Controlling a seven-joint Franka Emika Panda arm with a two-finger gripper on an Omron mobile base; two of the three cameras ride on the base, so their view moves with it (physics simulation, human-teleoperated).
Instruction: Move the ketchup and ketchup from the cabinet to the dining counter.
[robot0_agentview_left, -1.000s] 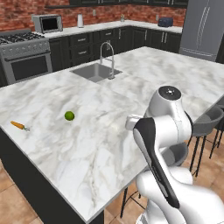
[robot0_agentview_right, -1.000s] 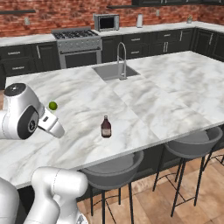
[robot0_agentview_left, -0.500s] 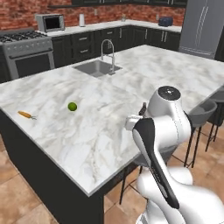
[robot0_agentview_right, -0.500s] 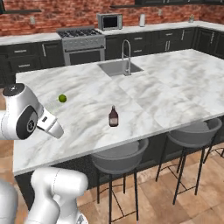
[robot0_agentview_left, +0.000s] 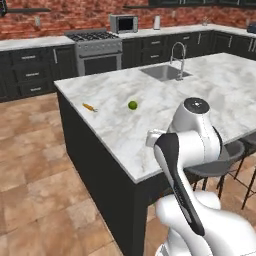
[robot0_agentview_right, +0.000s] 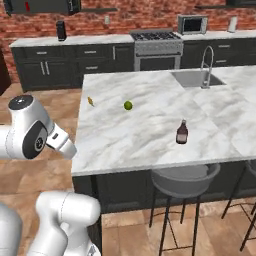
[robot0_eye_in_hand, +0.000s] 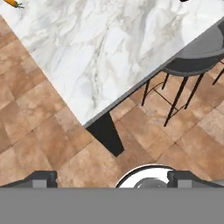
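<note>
**So, one bottle is on the counter and one is left to fetch**

The dark ketchup bottle (robot0_agentview_right: 182, 132) stands upright on the big marble dining counter (robot0_agentview_right: 150, 140), near the edge by the stools. A green lime (robot0_agentview_right: 128, 105) and a small carrot (robot0_agentview_right: 90, 101) lie well apart from it, nearer the far corner. The sink (robot0_agentview_right: 192, 78) with its tall faucet (robot0_agentview_right: 206, 65) sits at the back.

The pincer (robot0_eye_in_hand: 112, 178) is spread wide and holds nothing. It looks down at the brown floor tiles (robot0_eye_in_hand: 39, 144), the counter corner and a dark stool (robot0_eye_in_hand: 192, 65).

What could go wrong? I think the arm is folded close to the counter edge, so a turn of the base could bump the white elbow into the marble or a stool. A hard knock could tip the bottle over.

Some things are hard to tell. High up at the left, in the right base view, a tiny red shape (robot0_agentview_right: 26, 6) shows in a dark wall cupboard (robot0_agentview_right: 45, 6). It may be the red ketchup, but it is too small to be sure. The fingertips are cut off at the bottom of the hand view
</note>
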